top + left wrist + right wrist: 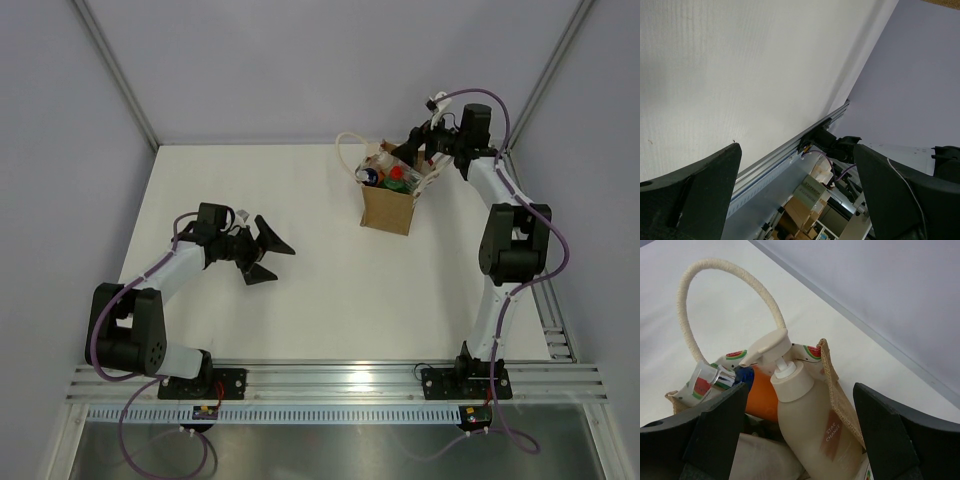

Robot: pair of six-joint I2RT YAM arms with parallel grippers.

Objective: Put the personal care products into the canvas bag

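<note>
The canvas bag [386, 209] stands at the back right of the table, its looped handle [729, 293] raised. The beige pump bottle [812, 422] lies in the bag's mouth against the woven wall [840, 395]. The orange bottle [763, 396] with the blue cap [743, 376] is beside it. A red and green item [397, 180] shows in the bag from above. A whitish item [765, 460] lies low in the bag; I cannot tell whether it is the tube. My right gripper [799, 390] is open over the bag, fingers either side of the pump bottle. My left gripper [280, 263] is open and empty.
The table's near rail [785, 152] and the right arm's base [837, 145] show in the left wrist view. Grey walls enclose the table at the back and sides. The bag's second handle [345, 150] hangs toward the back wall.
</note>
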